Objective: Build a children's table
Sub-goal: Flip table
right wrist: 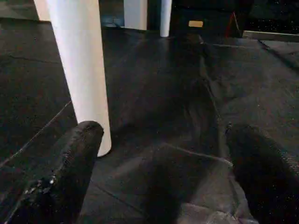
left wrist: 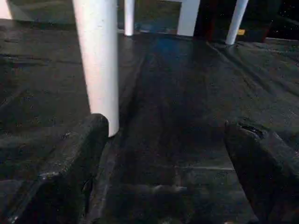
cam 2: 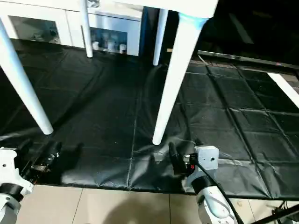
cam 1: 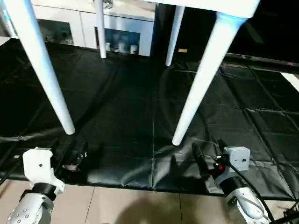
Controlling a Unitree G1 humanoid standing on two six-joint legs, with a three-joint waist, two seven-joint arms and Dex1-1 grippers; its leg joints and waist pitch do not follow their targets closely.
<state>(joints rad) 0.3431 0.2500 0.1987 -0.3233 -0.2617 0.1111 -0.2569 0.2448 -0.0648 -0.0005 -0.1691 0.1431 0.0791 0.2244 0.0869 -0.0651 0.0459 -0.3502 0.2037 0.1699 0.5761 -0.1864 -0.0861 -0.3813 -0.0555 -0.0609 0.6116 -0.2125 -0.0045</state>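
While upright on all four legs: children's table [cam 1: 219, 7], standing on black mat [cam 1: 140, 102]
Left gripper [left wrist: 163, 172]: fingers wide apart, empty, near front leg [left wrist: 98, 60]
Right gripper [right wrist: 163, 177]: spread, empty
Risk: stray arm swing nudging a leg, shifting table
Wrist views: leg feet resting on mat
Eye views: tabletop edge, cabinet [cam 1: 126, 32]

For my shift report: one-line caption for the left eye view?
Children's table stands upright on black mat; left gripper and right gripper open, empty.

Bare black mat [cam 1: 140, 107] lies open between the table's two near legs [cam 1: 51, 74], [cam 1: 201, 79].
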